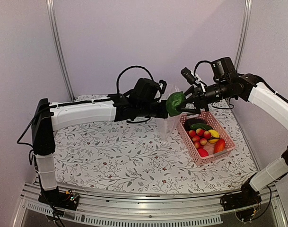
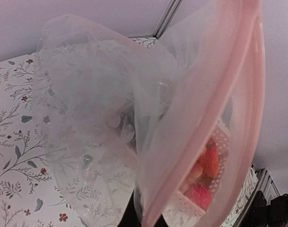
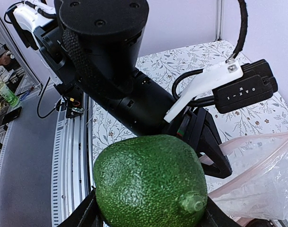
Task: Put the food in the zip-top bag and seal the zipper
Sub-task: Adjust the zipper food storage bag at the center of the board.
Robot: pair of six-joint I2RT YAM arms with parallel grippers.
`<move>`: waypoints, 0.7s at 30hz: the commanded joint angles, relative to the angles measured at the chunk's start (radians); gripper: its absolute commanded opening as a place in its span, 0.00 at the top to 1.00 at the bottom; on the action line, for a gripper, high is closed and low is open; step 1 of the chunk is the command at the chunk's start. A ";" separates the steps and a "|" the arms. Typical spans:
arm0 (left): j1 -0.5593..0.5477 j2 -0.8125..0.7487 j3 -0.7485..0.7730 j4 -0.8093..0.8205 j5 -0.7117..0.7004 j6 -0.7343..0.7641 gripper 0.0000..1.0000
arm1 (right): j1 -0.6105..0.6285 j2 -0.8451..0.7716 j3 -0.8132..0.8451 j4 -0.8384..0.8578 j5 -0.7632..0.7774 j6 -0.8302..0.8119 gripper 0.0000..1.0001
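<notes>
- Green toy fruit (image 3: pixel 148 184), pebbled skin, is clamped between the right gripper (image 3: pixel 146 213) fingers and held in the air just at the zip-top bag (image 1: pixel 168 124).
- The bag hangs off the left gripper (image 1: pixel 161 112), which is closed on the bag's upper edge. The lower part drapes down to the table (image 1: pixel 115 151).
- The zipper (image 2: pixel 200 118) shows as a pinkish strip in the left wrist view. The mouth looks only partly spread, and I cannot tell how wide it is.
- Risk: the floppy film folds over the mouth, so the fruit lands on the outside of the bag and drops to the table.
- Risk: the fruit pushes on the rim and drags the edge out of the left grip, because only one edge is held.
- Risk: the two grippers are very close together, so any overshoot by the right arm means finger-to-finger contact.
- Count: 1 bag, 1 pink basket (image 1: pixel 187 142) just right of the bag, and 1 green fruit in the gripper.
- Inside the basket: 1 purple-black long piece, 1 green long piece (image 1: pixel 198 126), 1 yellow piece (image 1: pixel 213 135), 1 orange piece (image 1: pixel 220 145), and roughly six or seven small red rounds (image 1: pixel 199 132). The exact red count is unclear because they are bunched together.
- None of the food is visibly inside the bag yet.
</notes>
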 commanded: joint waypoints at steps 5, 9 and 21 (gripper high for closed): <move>-0.035 -0.175 -0.178 0.169 0.024 -0.041 1.00 | -0.011 0.066 -0.049 0.102 0.141 0.073 0.57; -0.036 -0.217 -0.234 0.200 0.026 -0.057 1.00 | -0.011 0.074 -0.058 0.124 0.148 0.093 0.57; -0.048 -0.276 -0.141 -0.109 -0.182 -0.027 1.00 | -0.011 0.040 0.011 0.086 0.197 0.102 0.57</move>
